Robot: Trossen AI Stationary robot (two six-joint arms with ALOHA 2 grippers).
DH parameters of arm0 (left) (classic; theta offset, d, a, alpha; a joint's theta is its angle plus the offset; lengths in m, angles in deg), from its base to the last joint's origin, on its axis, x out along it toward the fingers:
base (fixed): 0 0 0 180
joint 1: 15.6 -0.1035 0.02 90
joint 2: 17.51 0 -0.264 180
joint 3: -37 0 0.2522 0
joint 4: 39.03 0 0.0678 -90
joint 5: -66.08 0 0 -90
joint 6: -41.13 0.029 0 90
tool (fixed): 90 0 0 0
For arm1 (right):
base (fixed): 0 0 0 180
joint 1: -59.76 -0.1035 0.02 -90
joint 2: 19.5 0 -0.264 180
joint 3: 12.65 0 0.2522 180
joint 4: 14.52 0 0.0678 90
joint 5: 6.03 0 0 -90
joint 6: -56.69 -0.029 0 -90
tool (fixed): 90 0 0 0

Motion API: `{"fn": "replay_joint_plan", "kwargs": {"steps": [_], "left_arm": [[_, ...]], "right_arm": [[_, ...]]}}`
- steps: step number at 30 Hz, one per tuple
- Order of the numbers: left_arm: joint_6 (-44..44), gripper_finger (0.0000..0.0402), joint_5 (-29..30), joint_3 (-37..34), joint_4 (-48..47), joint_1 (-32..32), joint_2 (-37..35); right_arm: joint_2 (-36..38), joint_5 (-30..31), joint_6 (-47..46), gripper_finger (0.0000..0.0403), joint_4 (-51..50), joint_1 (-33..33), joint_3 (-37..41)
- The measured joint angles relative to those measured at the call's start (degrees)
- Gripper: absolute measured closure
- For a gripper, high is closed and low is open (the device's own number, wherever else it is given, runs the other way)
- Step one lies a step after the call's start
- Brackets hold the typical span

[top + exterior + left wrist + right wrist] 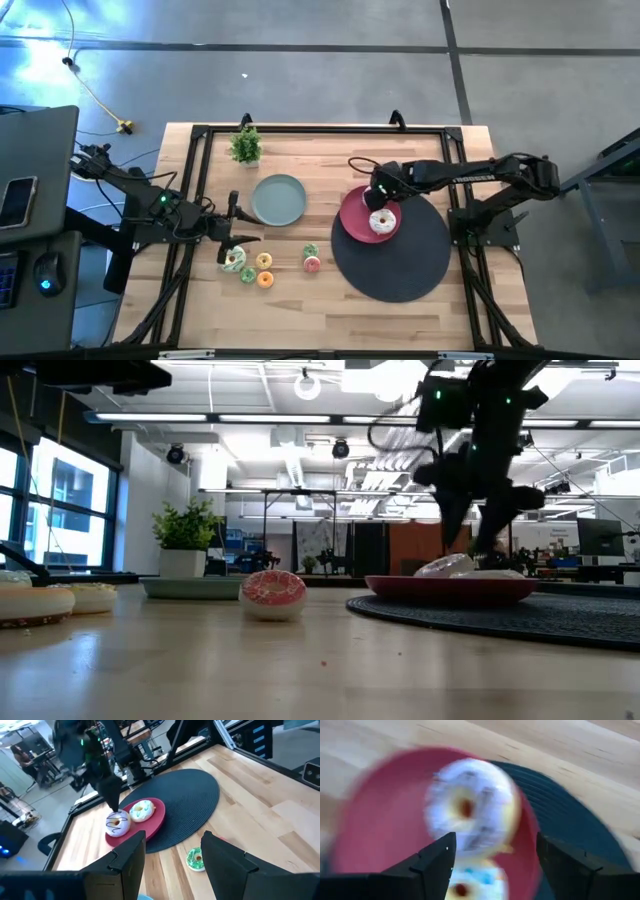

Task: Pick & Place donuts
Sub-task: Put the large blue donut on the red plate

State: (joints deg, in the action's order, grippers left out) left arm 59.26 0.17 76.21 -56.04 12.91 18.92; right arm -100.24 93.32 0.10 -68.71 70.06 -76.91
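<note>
Two white-iced donuts are on the pink plate [352,222]: one [118,824] under my right gripper [378,197], the other [141,811] beside it. In the right wrist view the open fingers stand on either side of the nearer donut [470,807], just above it. A cluster of small donuts [250,268] lies on the wood by my open left gripper [236,248]. A pink donut [312,264] and a tiny green one [311,250] rest mid-table, the pink one [273,595] also in the low view.
The pink plate sits on the far left part of a round dark mat [400,262]. A grey-green plate [279,199] lies mid-table and a small potted plant [245,145] stands at the far edge. Black frame rails [200,180] run along the table's sides.
</note>
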Motion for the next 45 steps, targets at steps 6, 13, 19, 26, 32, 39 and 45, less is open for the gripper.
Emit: {"fn": "replay_joint_plan", "kwargs": {"steps": [6,13,19,26,32,39,45], "left_arm": [[0.0,0.0218,0.45,0.0,0.02,-0.02,0.0],[-0.72,0.0218,-1.76,0.02,-3.94,-0.02,0.02],[-8.14,0.0221,-16.23,0.66,-21.09,0.0,0.18],[-14.36,0.0273,-19.05,16.07,-54.06,0.01,5.34],[-9.84,0.0292,-15.82,18.34,-60.34,0.3,11.74],[-17.05,0.0224,-19.82,13.8,-58.35,-2.43,13.85],[-20.51,0.0176,-20.62,8.98,-49.67,-4.71,13.57]], "right_arm": [[0.23,-6.8,-0.32,0.0156,19.49,-9.72,-0.03],[-8.36,-6.97,-5.04,0.0189,35.18,-20.21,-0.02],[-10.34,-3.4,-7.76,0.0192,43.7,-23.86,-0.04],[-8.02,-0.14,-9.39,0.0192,42.21,-26.2,-0.04],[-6.82,0.92,-8.48,0.0192,41.66,-26.43,-0.07],[-6.26,3.01,-3.19,0.0192,35.61,-25.62,-6.06],[-6.26,5.15,3.53,0.0192,23.99,-23.55,-13.5]]}}
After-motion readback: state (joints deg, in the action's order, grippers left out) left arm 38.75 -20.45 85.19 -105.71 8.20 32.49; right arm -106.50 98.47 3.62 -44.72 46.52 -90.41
